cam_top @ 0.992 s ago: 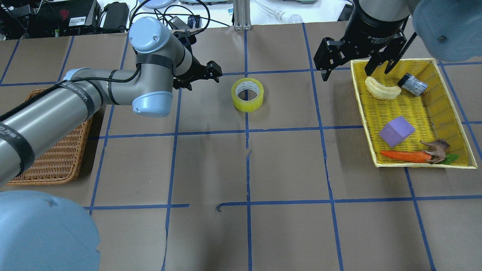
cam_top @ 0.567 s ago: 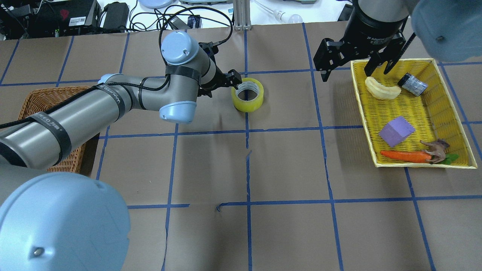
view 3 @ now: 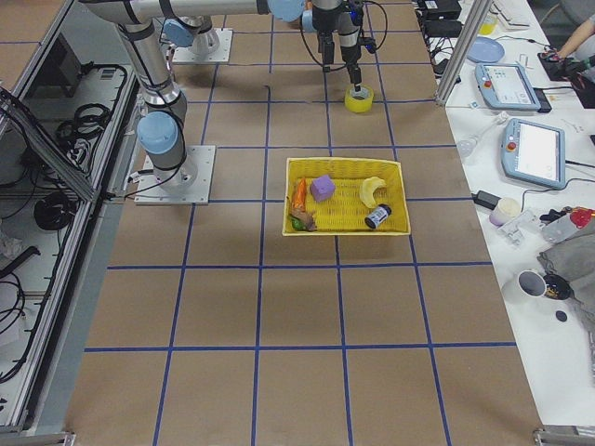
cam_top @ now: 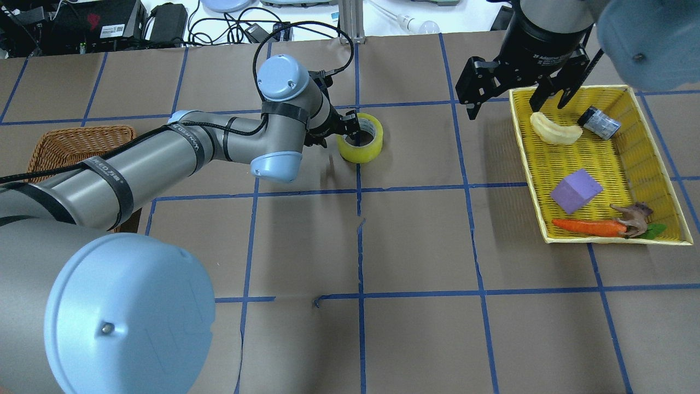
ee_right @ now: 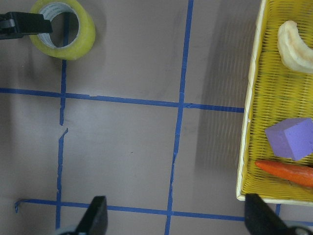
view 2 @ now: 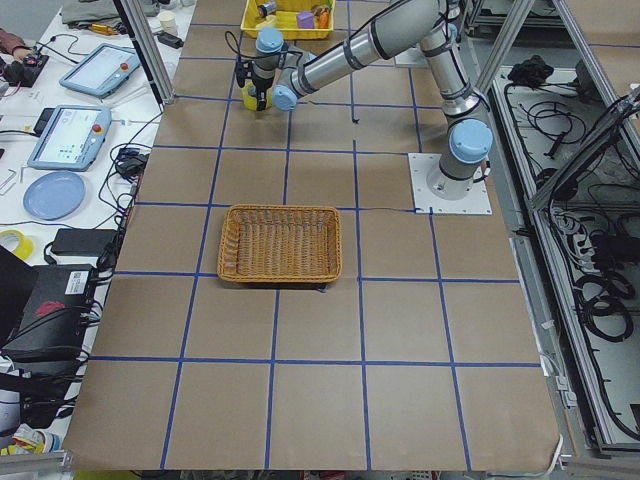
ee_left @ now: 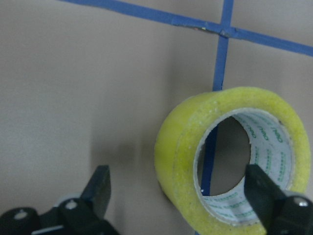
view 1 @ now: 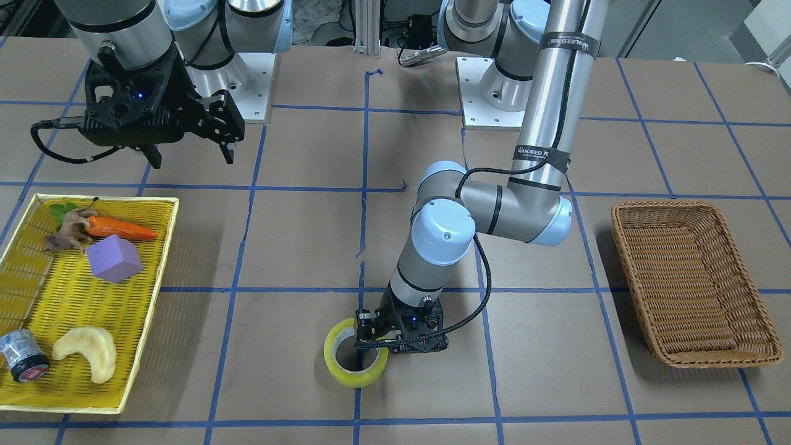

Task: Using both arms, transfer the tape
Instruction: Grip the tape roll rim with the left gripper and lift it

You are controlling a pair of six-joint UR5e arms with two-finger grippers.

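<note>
The tape (cam_top: 362, 154) is seen lying flat on the brown table (cam_top: 415, 241), across a blue grid line at the far middle of the surface, well apart from the wicker basket (view 1: 717, 361) and the yellow tray (cam_top: 612, 239). The left gripper (cam_top: 345, 127) is coming down over the roll with its jaws parted. Both fingers are still above the roll, one over the core and the other out beyond the wall. The right gripper (view 1: 190, 151) is held wide open and empty above the table by the tray's edge. A purple block (cam_top: 576, 190) and a carrot (cam_top: 588, 227) are laid in the tray.
</note>
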